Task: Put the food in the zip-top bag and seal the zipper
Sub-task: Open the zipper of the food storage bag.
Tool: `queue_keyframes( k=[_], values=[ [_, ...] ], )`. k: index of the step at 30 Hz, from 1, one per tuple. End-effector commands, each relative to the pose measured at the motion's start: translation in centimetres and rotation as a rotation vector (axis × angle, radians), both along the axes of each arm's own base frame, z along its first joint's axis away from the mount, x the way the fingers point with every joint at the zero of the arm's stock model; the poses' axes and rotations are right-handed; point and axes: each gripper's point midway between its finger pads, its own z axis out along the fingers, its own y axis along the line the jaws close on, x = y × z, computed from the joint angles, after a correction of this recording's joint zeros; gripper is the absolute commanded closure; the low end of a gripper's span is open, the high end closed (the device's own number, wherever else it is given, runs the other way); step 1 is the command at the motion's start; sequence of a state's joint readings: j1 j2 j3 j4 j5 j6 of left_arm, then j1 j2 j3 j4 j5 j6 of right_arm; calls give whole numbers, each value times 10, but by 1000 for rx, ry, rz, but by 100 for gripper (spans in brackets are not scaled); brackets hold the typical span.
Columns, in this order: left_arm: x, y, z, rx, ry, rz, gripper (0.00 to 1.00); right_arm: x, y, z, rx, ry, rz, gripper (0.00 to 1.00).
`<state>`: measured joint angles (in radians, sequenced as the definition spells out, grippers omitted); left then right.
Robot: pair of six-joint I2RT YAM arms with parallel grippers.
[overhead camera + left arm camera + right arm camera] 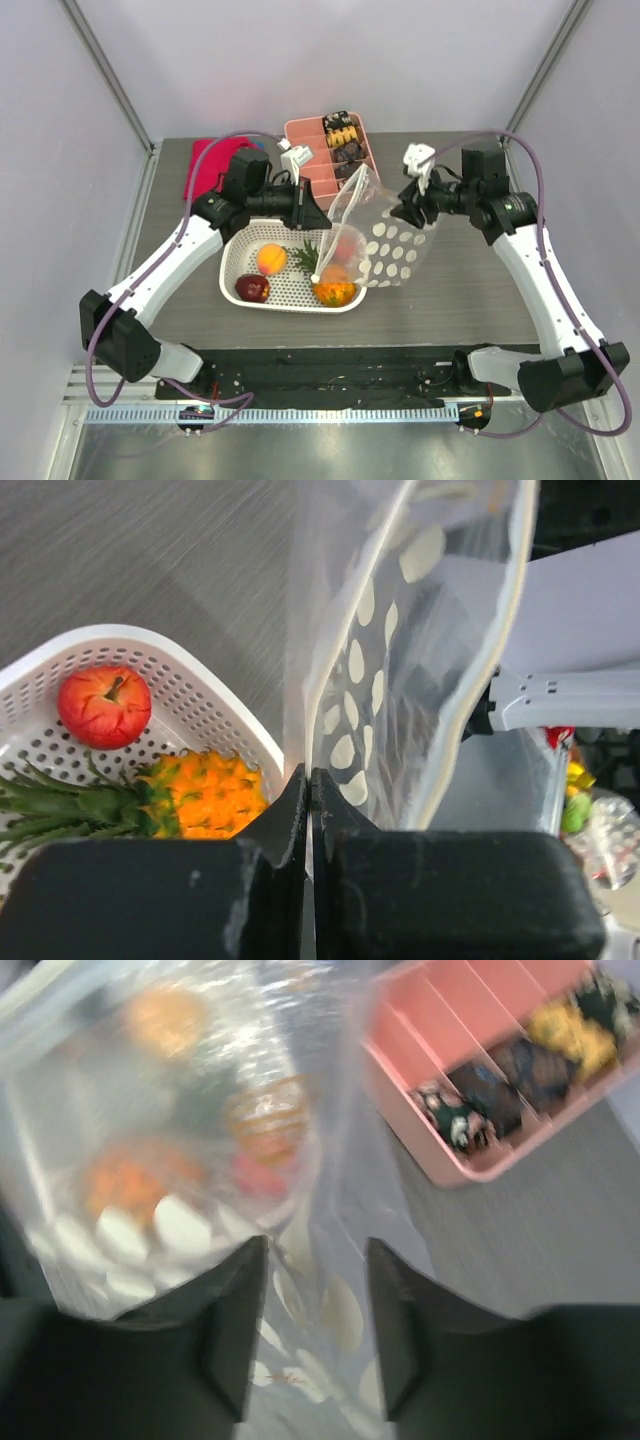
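Note:
The clear zip-top bag (pixel 385 240) with white dots hangs open above the right end of the white basket (pixel 240 262). My left gripper (pixel 314 214) is shut on its mouth edge (pixel 308 780); the zipper strip (pixel 497 630) curves away from it. My right gripper (pixel 408 210) is open, with a bag wall (pixel 315 1300) between its fingers. In the basket lie the orange peach (pixel 271 258), the dark red apple (pixel 252 288) and the pineapple (pixel 335 287). The small bright red apple (pixel 104 705) lies in the basket beside the pineapple (pixel 205 795).
A pink compartment tray (pixel 330 150) with dark and yellow snack pieces stands at the back, also in the right wrist view (pixel 480 1080). A red cloth (pixel 208 165) lies at the back left. Grey walls close in the table.

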<state>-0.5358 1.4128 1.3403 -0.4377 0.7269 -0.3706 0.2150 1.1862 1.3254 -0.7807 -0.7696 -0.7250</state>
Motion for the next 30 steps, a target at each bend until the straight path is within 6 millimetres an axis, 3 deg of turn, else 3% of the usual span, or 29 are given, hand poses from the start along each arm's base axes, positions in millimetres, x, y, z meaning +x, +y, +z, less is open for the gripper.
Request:
queue_keyframes(
  k=[1,3,4,5,6,7,8,9,10,11,12,14,15,17,21,30],
  values=[
    [15,-10,17,-113,88,126,100,89,-26,34,146,13,-484,41],
    [26,-13,14,-133,166,218,100,105,-42,53,231,73,-631,29],
    [38,-13,9,-116,181,294,100,110,-50,51,244,105,-683,26],
    [46,-15,16,-116,184,342,100,112,-67,56,275,117,-736,25],
    [46,-20,12,-96,211,362,100,112,-73,60,324,150,-777,22],
    [56,-21,-7,-41,283,441,100,106,-79,66,341,148,-795,22],
    [58,-23,-13,-11,314,472,100,101,-82,69,373,172,-808,23],
    [57,-34,-6,-2,321,472,100,97,-85,71,389,187,-811,23],
    [57,-38,-25,58,372,497,100,89,-84,70,392,206,-806,23],
    [60,-42,-32,84,374,523,100,79,-76,76,412,215,-766,24],
    [60,-51,-25,82,361,517,100,73,-74,71,420,249,-763,26],
    [67,-58,-39,121,376,554,100,56,-60,62,468,355,-717,32],
    [69,-65,-33,109,369,553,100,52,-56,58,486,386,-709,32],
    [77,-70,-40,123,373,587,100,47,-52,42,511,464,-727,31],
    [84,-82,-29,98,352,594,100,52,-55,20,488,506,-783,31],
    [81,-94,-28,113,307,594,100,51,-27,5,405,509,-738,31]
  ],
)
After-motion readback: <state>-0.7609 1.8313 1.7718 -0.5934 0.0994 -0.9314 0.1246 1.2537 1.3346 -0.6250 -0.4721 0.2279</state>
